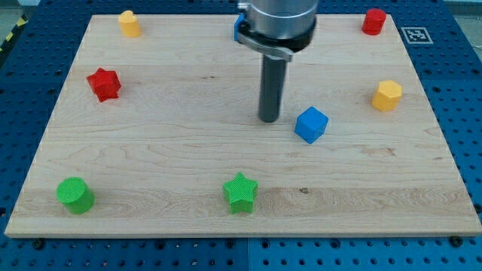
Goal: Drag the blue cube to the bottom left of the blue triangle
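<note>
The blue cube [311, 124] sits right of the board's middle. My tip [269, 119] rests on the board just to the cube's left, a small gap apart from it. The blue triangle [238, 28] is at the view's top centre, mostly hidden behind the arm's body; only a sliver of blue shows at its left side.
A wooden board [188, 165] on a blue pegboard table. A yellow block [129, 23] is at top left, a red star [104, 83] at left, a green cylinder [75, 195] at bottom left, a green star [240, 192] at bottom centre, a red block [373, 21] at top right, a yellow hexagon [387, 95] at right.
</note>
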Tool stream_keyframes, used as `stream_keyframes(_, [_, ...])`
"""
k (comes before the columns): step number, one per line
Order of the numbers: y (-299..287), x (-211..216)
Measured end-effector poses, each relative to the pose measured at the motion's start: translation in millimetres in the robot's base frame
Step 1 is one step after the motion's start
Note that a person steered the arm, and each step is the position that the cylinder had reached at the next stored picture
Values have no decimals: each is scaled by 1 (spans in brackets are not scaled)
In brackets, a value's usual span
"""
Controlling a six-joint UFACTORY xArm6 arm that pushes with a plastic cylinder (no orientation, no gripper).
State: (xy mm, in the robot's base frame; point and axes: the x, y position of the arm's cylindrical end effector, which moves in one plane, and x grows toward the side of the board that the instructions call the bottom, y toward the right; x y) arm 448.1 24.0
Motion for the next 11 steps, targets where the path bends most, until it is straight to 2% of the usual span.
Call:
stream_keyframes(1, [-16, 0])
stream_keyframes(2, [1, 28])
stream_keyframes(3, [56, 62])
stream_keyframes(4, [110, 62])
stream_keyframes(6, [111, 52])
stream_keyframes(11, [41, -2])
